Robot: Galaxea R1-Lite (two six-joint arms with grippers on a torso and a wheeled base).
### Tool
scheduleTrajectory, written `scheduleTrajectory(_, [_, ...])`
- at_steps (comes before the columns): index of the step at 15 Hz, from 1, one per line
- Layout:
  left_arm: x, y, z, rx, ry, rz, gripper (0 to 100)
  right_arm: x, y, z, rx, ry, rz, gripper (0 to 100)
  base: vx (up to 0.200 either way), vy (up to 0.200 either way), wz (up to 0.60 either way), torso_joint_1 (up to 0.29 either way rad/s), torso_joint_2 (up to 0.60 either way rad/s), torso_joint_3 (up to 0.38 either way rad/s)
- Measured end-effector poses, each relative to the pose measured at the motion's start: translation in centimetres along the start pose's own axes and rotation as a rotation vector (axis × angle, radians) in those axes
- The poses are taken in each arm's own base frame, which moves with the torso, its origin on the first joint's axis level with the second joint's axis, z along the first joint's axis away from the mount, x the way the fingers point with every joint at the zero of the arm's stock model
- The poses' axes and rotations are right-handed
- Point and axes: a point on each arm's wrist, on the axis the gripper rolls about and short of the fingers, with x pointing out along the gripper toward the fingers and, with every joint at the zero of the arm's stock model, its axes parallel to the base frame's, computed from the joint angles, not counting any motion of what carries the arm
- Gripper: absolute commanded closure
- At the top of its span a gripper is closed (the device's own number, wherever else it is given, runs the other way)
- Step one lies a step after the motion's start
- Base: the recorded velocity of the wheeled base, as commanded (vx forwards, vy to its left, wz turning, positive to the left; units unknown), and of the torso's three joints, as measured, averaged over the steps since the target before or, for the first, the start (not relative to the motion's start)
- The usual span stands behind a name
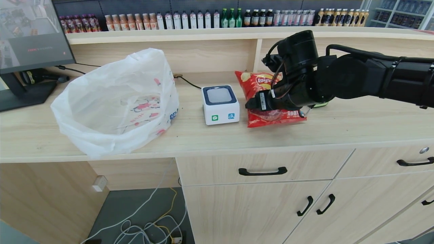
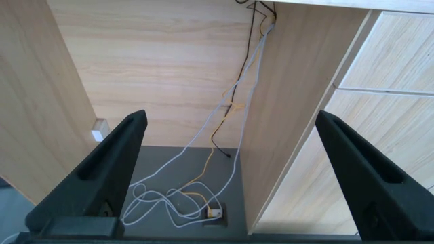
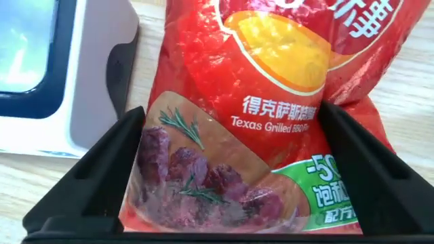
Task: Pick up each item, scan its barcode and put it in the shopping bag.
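Observation:
A red bag of chips [image 1: 260, 84] lies flat on the wooden counter [image 1: 356, 125], just right of the white barcode scanner [image 1: 220, 105]. My right gripper [image 1: 274, 108] is down over the chips bag [image 3: 271, 102], open, with one finger [image 3: 115, 169] on each long side of it near its lower end; the scanner [image 3: 41, 68] stands close beside. The white plastic shopping bag [image 1: 115, 101] stands open at the counter's left. My left gripper [image 2: 230, 176] hangs open below the counter, holding nothing.
A monitor [image 1: 30, 34] and a handheld scanner [image 1: 40, 76] stand at the far left. A small green item [image 1: 320, 105] peeks from under the right arm. Bottles [image 1: 217, 18] line the back shelf. Cables [image 2: 183, 196] lie on the floor.

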Motion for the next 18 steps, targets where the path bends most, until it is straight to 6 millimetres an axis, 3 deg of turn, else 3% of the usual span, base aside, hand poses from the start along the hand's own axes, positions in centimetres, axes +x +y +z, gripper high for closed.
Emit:
scheduleTrajectory(5, [0.0, 0.0, 0.0, 0.000, 0.000, 0.000, 0, -0.2, -0.4, 0.3, 0.006, -0.015, -0.007, 0, 0.000, 0.000, 0.00, 0.000, 0.00, 0.000])
scheduleTrajectory(10, [0.0, 0.0, 0.0, 0.000, 0.000, 0.000, 0, 3.1, -0.4, -1.4, -0.006, 0.049, -0.030, 0, 0.000, 0.000, 0.00, 0.000, 0.00, 0.000])
scheduleTrajectory(13, [0.0, 0.0, 0.0, 0.000, 0.000, 0.000, 0, 3.9, -0.3, -2.0, -0.011, 0.074, -0.033, 0, 0.000, 0.000, 0.00, 0.000, 0.00, 0.000])
scheduleTrajectory(14, [0.0, 0.0, 0.0, 0.000, 0.000, 0.000, 0, 3.9, -0.3, -2.0, -0.012, 0.076, -0.032, 100, 0.000, 0.000, 0.00, 0.000, 0.00, 0.000])
scheduleTrajectory(18, [0.0, 0.0, 0.0, 0.000, 0.000, 0.000, 0, 3.4, -0.2, -1.9, -0.012, 0.076, -0.026, 100, 0.000, 0.000, 0.00, 0.000, 0.00, 0.000])
